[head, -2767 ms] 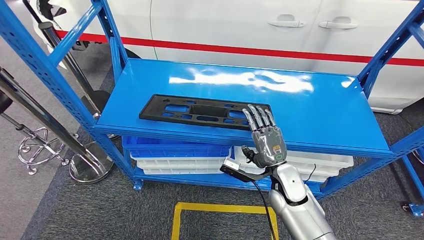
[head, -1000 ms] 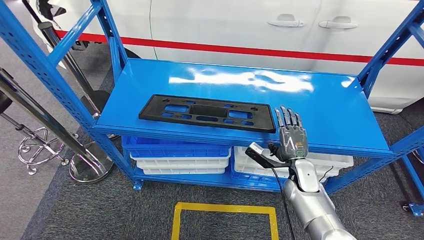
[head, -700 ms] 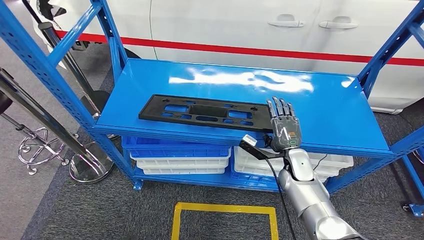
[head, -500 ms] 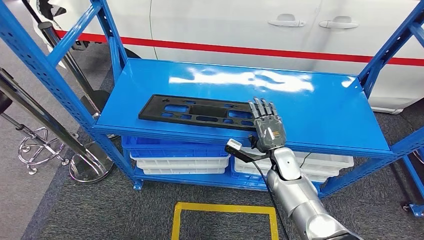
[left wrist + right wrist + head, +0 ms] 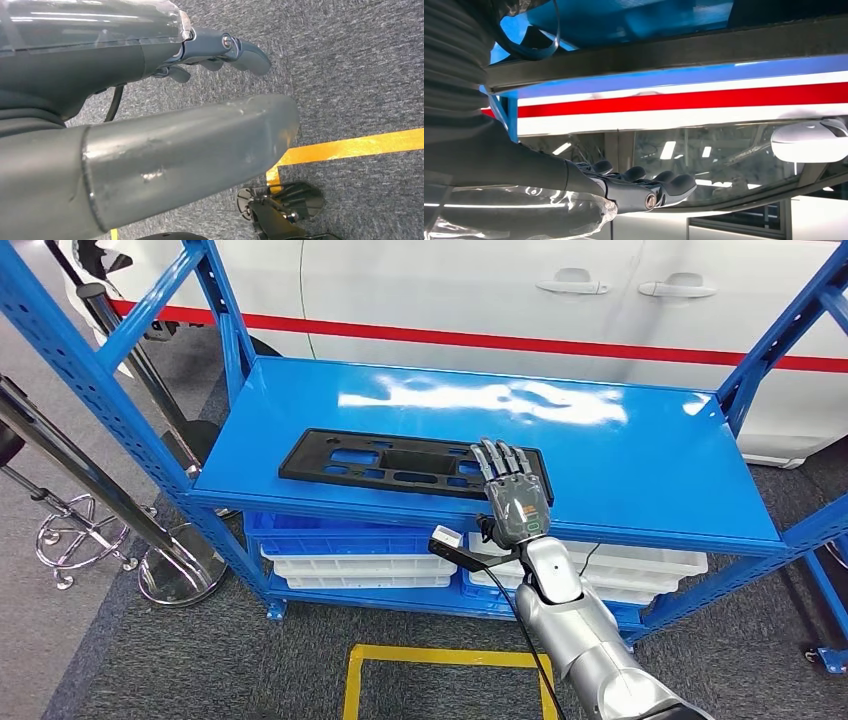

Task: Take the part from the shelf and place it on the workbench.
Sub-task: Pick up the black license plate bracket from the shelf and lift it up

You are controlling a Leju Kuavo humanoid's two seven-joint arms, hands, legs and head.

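We see our right hand raised at the front edge of the blue shelf, palm down, its fingers stretched out straight and a little apart, holding nothing. The fingertips reach over the right end of the black plastic part, a long flat panel with cut-outs that lies flat on the shelf's left half, near the front edge; whether the fingers actually touch it we cannot tell. In the right wrist view the same hand shows its dark fingers extended side by side, with the white car's red stripe beyond.

Our left hand hangs over grey carpet crossed by yellow floor tape; its thick thumb and a darker finger stick out with nothing between them.

Under the shelf board sit blue and white plastic bins. A white car with a red stripe stands behind the shelf, and chrome stands rise at the left.
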